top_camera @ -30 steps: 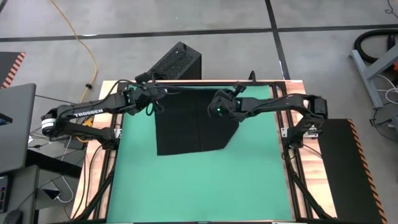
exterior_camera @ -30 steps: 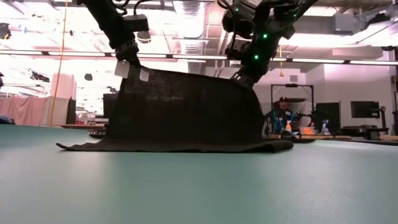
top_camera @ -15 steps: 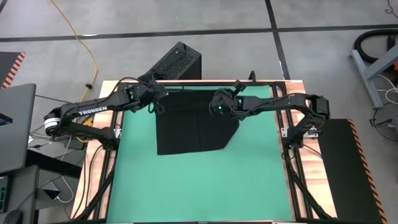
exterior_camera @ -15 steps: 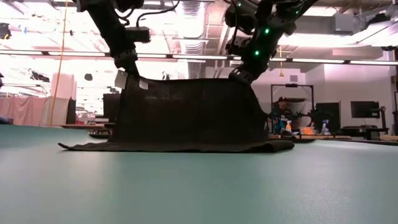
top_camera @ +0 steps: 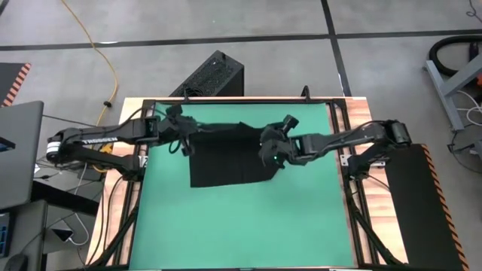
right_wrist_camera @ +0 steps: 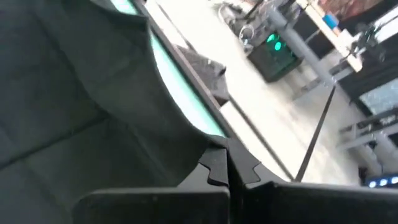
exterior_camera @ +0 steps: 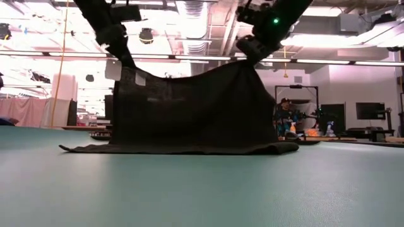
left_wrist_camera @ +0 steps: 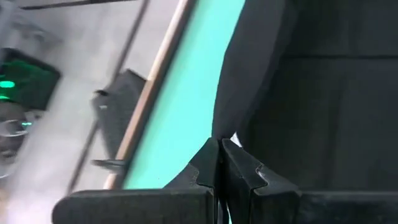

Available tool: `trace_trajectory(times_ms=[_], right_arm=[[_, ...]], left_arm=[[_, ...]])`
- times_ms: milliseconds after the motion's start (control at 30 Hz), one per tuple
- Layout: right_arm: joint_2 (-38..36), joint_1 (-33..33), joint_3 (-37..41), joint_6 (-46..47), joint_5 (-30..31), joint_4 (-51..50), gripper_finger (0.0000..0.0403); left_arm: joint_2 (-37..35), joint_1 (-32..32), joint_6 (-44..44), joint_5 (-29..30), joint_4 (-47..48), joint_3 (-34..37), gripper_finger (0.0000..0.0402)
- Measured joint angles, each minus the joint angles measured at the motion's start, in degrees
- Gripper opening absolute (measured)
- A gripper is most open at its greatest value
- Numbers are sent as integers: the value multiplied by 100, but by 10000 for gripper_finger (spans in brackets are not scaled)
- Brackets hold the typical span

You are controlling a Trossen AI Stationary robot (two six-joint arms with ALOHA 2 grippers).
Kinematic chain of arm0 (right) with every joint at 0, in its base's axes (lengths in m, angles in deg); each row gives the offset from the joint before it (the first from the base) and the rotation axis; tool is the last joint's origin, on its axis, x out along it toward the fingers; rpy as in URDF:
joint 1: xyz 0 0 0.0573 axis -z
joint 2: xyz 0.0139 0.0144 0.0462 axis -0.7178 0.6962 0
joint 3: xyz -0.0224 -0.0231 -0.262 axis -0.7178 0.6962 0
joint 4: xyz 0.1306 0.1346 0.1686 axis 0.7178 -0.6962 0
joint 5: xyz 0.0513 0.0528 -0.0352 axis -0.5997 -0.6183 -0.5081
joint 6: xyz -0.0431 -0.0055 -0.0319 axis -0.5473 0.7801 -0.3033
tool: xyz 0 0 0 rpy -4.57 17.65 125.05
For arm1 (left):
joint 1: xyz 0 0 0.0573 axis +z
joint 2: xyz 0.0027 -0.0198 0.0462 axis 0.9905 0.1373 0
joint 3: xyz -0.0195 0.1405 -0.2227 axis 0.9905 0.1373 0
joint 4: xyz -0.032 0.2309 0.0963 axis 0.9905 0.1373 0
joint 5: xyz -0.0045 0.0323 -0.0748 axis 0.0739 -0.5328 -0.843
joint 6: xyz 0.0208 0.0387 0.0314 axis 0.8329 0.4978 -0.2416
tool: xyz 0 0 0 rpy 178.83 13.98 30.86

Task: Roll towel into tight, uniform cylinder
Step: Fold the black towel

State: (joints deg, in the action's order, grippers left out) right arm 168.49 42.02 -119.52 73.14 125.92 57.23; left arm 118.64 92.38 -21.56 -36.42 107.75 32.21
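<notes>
Over the far half of the green mat (top_camera: pixel 226 218), both arms have the towel (top_camera: pixel 226 158) hoisted by its far edge. The left gripper (top_camera: pixel 183 137) is clamped tight on the far-left corner, fingers pressed together with cloth pinched between them, and the right gripper (top_camera: pixel 273 153) is clamped the same way on the far-right corner. From table height the towel (exterior_camera: pixel 189 107) hangs like a curtain between the two, sagging a little in the middle, its near edge lying flat on the mat (exterior_camera: pixel 202 189).

This looks like the fold-over that starts the roll. To do it well, I'd say both grippers should travel toward the near side together, at matched height and pace, so the lifted edge lands parallel to the resting one. That sag wants taking out: a touch more spread between the arms would tension the top edge. The right corner sits about level with the left, and the two should stay that way, or the cylinder will come out coned. Keep the near edge anchored and the first turn small and snug.
</notes>
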Motion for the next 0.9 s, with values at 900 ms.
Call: trace_trajectory(times_ms=[900], right_arm=[[10,-625,0,1938,-1476,-1358,42]], left_arm=[[300,-1164,-958,-769,465,445,0]])
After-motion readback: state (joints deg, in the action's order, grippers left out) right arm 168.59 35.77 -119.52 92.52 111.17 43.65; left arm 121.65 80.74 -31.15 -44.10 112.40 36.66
